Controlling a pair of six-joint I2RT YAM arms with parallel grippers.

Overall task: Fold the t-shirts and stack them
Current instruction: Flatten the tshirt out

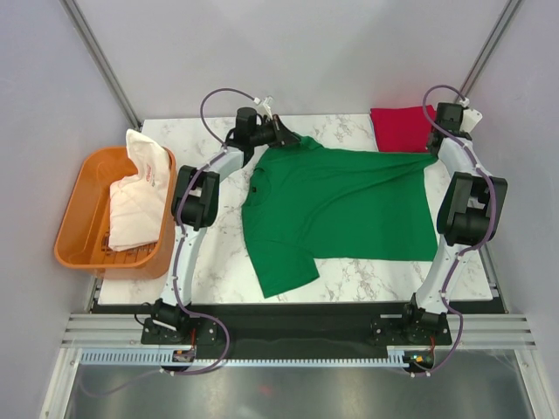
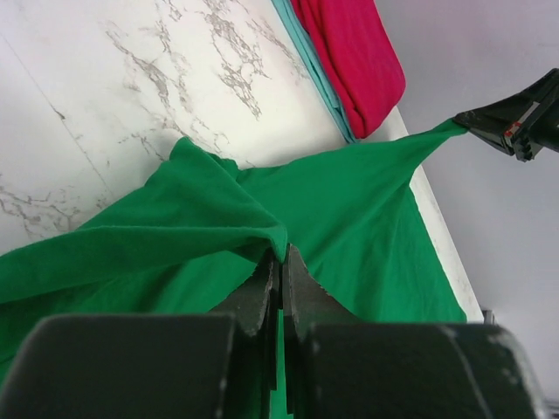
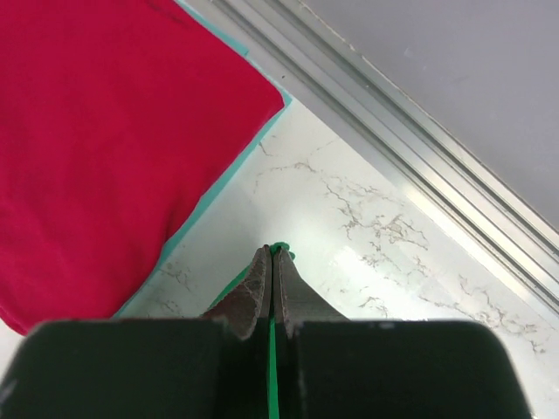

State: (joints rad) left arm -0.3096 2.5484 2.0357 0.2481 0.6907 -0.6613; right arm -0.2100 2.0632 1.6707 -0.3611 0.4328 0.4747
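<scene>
The bright green t-shirt [image 1: 336, 209] lies spread over the marble table, its far edge lifted at two points. My left gripper [image 1: 285, 133] is shut on the shirt's far left part [image 2: 218, 209]. My right gripper [image 1: 434, 140] is shut on the shirt's far right corner; it shows in the left wrist view [image 2: 515, 122] and its own view [image 3: 272, 253]. A folded red t-shirt [image 1: 400, 127] lies on a pale blue one [image 3: 229, 179] at the far right corner. A white t-shirt hangs in the orange tub.
The orange plastic tub [image 1: 83, 218] stands off the table's left edge. The marble table [image 1: 367, 275] ends at a dark strip near the arm bases. A metal frame rail [image 3: 393, 148] runs along the far right edge.
</scene>
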